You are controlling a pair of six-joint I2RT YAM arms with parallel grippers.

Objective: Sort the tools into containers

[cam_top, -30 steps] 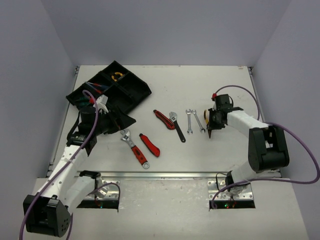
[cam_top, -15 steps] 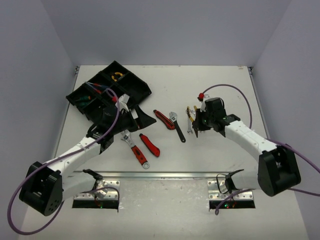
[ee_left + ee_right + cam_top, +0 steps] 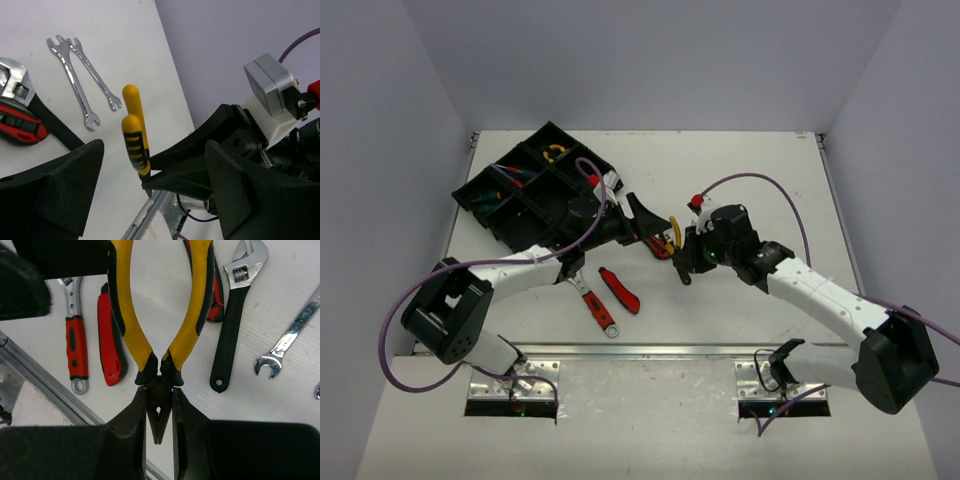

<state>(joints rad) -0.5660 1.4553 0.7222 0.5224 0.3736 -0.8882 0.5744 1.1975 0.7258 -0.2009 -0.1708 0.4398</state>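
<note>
Nearest the bases: red-handled adjustable wrench (image 3: 590, 300) flat on the table (image 3: 770, 170). Red utility knife (image 3: 620, 290) just to its right, apart from it, angled much the same.

Mid-table: right gripper (image 3: 680, 245), fingers pressed tight onto the nose of the yellow-handled pliers (image 3: 159, 372), holding them off the table. Handles pointing away from the wrist, splayed in a narrow V.

Facing it: left gripper (image 3: 642, 215), jaws spread wide. In the left wrist view, one finger either side of the yellow handles, neither touching.

On the table around the two grippers: black-handled adjustable wrench (image 3: 235, 315), a second red utility knife (image 3: 20, 127) right against it, and two silver spanners (image 3: 80, 70) lying close side by side further right.

Far left: black divided tray (image 3: 570, 142), set askew to the table edges. Something yellow and black (image 3: 555, 153) in a far compartment. Small blue, green and red screwdrivers (image 3: 510, 175) in a compartment near the left end, count too small to tell. Left arm lying across the tray's near right corner.
</note>
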